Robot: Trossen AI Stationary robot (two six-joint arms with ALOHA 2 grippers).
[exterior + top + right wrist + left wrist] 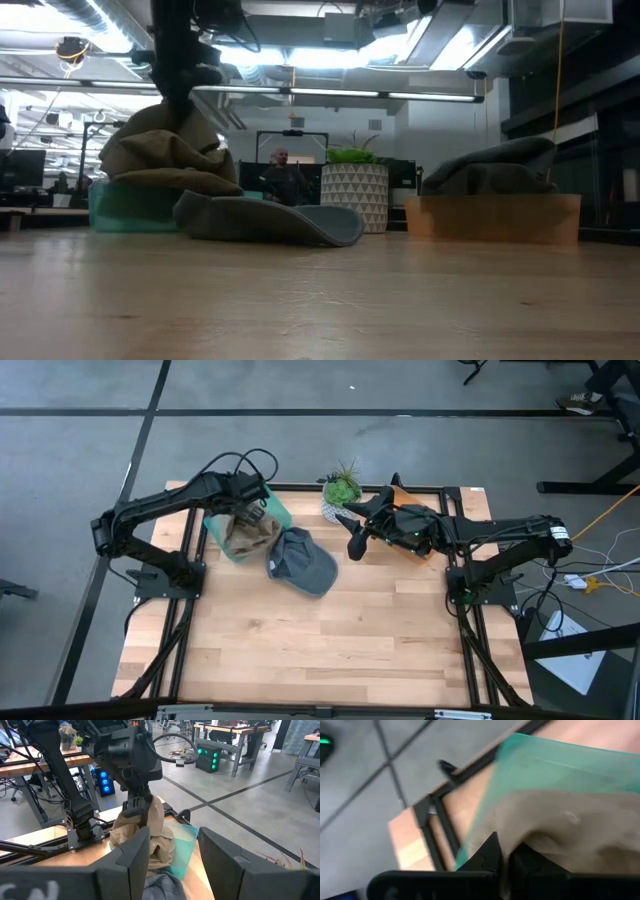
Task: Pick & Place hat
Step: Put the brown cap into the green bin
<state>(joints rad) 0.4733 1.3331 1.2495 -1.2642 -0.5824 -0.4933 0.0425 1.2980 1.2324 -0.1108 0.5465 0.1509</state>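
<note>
A tan cloth hat [243, 532] sits bunched over a teal bin [275, 510] at the table's far left. My left gripper [139, 811] stands over it, pointing down, shut on the cloth. A grey cap [301, 562] lies flat on the table beside the bin, its brim [330, 226] toward the near side. My right gripper [353, 548] hovers open to the right of the cap, touching nothing; its two fingers frame the tan hat in the right wrist view. A dark hat [490, 165] rests in an orange bin [492, 218]. My left gripper pinches a bunched fold at the top of the tan hat [150, 817] between its two fingers [487, 856], coming from above and pointing down. The cloth hangs slack below the fingers. Its lower part [165, 180] lies on the teal bin [125, 208].
A white patterned pot with a green plant [342, 490] stands at the far edge between the two bins. My right arm lies over the orange bin [428, 550]. Bare wood [320, 640] covers the near half of the table. A person [283, 175] sits in the room behind.
</note>
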